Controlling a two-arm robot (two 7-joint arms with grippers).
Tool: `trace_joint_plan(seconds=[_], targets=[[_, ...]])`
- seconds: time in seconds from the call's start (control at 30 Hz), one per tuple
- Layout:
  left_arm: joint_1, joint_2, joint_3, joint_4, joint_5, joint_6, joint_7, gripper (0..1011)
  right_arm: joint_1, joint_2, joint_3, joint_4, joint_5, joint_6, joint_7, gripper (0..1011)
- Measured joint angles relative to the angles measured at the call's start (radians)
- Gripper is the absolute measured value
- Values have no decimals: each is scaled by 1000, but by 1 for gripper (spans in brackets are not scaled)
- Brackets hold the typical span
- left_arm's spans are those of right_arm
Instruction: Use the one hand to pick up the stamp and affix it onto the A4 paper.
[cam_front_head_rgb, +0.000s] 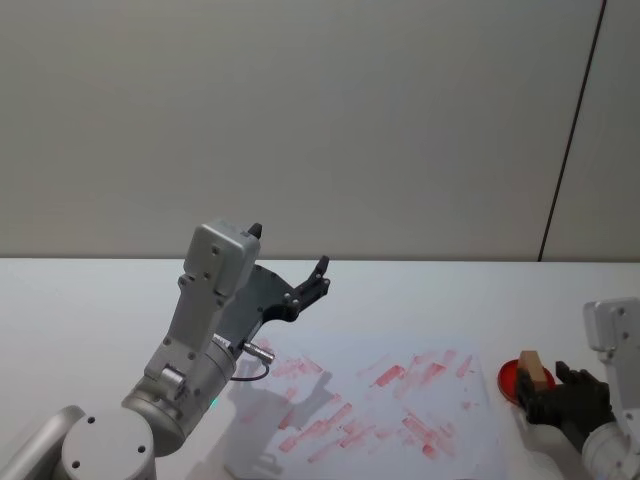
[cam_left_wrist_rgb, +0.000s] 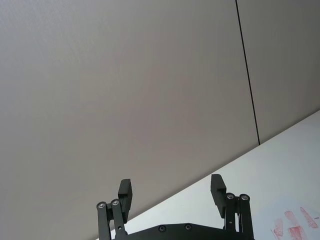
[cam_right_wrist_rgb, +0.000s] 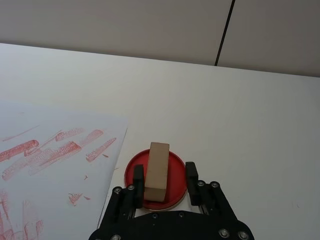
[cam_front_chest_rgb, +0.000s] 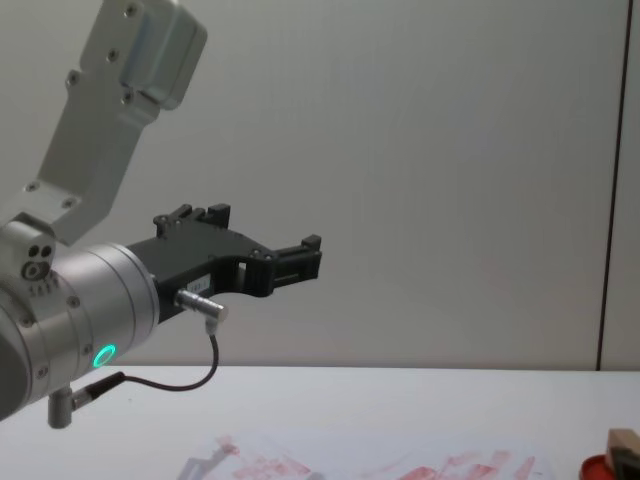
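Right wrist view: right gripper (cam_right_wrist_rgb: 164, 172), jaws apart, straddles the stamp (cam_right_wrist_rgb: 156, 165) on the red ink pad (cam_right_wrist_rgb: 176, 175); head view: left gripper (cam_front_head_rgb: 288, 250) aloft, jaws apart.

A silver cylindrical arm (cam_front_chest_rgb: 90, 300) with green ring light (cam_front_chest_rgb: 103, 355), thin black cable (cam_front_chest_rgb: 170, 385); black angular, screw-studded left hand (cam_left_wrist_rgb: 172, 192) and right hand (cam_right_wrist_rgb: 162, 175).

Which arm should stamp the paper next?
Right. The right end effector straddles the stamp on the red ink pad beside the A4 paper; the left end effector is raised, open, away from it.
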Motion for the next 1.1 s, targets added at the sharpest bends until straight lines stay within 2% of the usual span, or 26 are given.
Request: trace_joint_plan(seconds=[0.33, 0.63, 0.9, 1.1], targets=[[0, 0, 0, 0, 0, 0, 0, 1003, 1, -1, 0, 3, -1, 1, 1, 229], [0, 0, 0, 0, 0, 0, 0, 1003, 2, -2, 1, 3, -5, -8, 5, 216], [0, 0, 0, 0, 0, 0, 0, 1002, 8, -4, 1, -10, -14, -53, 29, 216], [0, 0, 0, 0, 0, 0, 0, 1002, 20, -10, -3, -34, -17, -96, 77, 217]])
